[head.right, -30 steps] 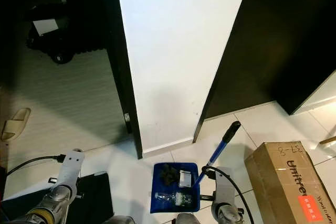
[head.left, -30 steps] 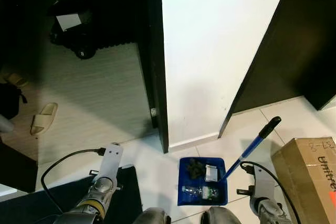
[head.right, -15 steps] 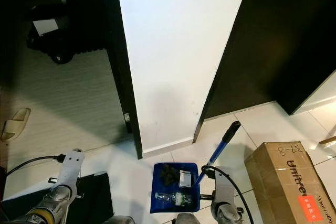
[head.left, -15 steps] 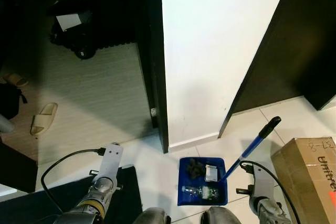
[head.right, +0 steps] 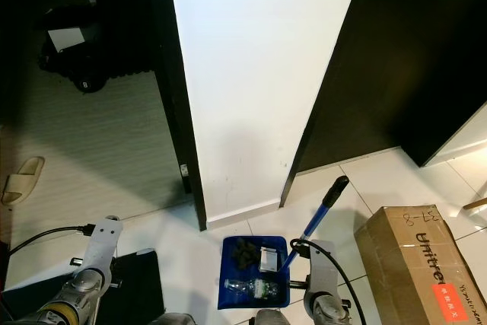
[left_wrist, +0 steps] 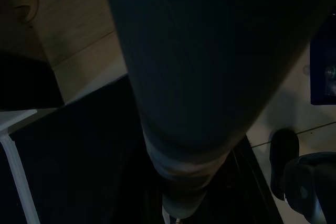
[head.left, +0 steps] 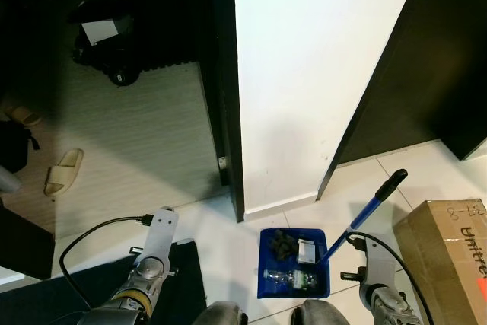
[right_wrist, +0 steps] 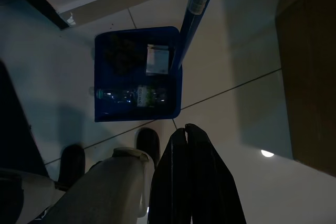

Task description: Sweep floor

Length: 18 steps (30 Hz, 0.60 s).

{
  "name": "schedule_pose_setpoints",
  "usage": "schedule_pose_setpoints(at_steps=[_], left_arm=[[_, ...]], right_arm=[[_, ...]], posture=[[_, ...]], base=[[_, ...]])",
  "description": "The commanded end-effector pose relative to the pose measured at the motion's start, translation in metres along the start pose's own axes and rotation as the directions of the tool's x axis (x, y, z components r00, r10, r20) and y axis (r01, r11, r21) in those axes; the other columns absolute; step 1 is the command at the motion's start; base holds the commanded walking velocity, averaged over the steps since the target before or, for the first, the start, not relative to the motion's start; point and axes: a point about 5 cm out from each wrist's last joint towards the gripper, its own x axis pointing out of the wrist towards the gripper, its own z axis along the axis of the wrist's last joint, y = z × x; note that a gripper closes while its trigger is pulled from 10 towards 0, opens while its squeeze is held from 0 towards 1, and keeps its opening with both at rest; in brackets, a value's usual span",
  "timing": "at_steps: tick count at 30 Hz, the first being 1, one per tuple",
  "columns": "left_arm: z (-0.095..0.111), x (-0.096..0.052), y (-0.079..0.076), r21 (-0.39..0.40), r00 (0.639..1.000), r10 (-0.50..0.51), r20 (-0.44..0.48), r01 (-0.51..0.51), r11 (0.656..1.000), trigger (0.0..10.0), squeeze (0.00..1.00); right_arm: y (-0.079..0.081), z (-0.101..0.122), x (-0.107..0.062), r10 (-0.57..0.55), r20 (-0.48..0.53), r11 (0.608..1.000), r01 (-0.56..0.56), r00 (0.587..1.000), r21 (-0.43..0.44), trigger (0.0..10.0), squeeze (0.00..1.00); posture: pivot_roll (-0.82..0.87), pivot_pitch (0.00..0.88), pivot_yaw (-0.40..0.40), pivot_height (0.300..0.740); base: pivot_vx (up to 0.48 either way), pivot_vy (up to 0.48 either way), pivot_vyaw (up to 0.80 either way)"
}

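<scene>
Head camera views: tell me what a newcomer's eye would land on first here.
First the blue dustpan on the white tile floor right before the robot's feet, holding a plastic bottle, a dark clump and a small packet, its blue handle slanting up to the right. Behind it a white wall end stands between two dark doorways, and a cardboard box sits at the right.

Dustpan (head.left: 295, 262) on floor (head.left: 228, 241) before wall (head.left: 312, 74), bottle (head.left: 291, 278) in it, box (head.left: 445, 253) to right, slipper (head.left: 62, 170) far left

Tan slipper (head.left: 62, 171) on the wood-look floor, taped cardboard box (head.left: 447, 249) on white tiles at right
</scene>
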Motion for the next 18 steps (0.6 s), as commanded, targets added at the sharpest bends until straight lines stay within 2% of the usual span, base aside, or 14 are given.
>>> schedule_pose_setpoints(at_steps=[1,11,18], left_arm=[[-0.0064,-0.0004,0.007,0.026,1.0,0.014,-0.027,-0.014,1.0,10.0,0.0],[-0.0082,-0.0007,0.0078,0.028,0.999,0.016,-0.029,-0.015,0.999,10.0,0.0],[-0.0096,-0.0009,0.0087,0.03,0.999,0.016,-0.031,-0.015,0.999,10.0,0.0]], right_arm=[[0.002,0.0006,0.0001,-0.002,0.007,1.0,0.002,1.0,0.009,10.0,0.0],[0.0077,0.0017,0.0003,0.011,0.021,1.0,-0.011,1.0,0.017,10.0,0.0],[0.0053,-0.0004,-0.0002,0.007,0.008,1.0,-0.007,1.0,0.002,10.0,0.0]], posture=[[0.07,0.0,0.01,0.74],[0.07,0.0,0.01,0.74],[0.07,0.0,0.01,0.74]], base=[[0.0,0.0,0.0],[0.0,0.0,0.0],[0.0,0.0,0.0]])
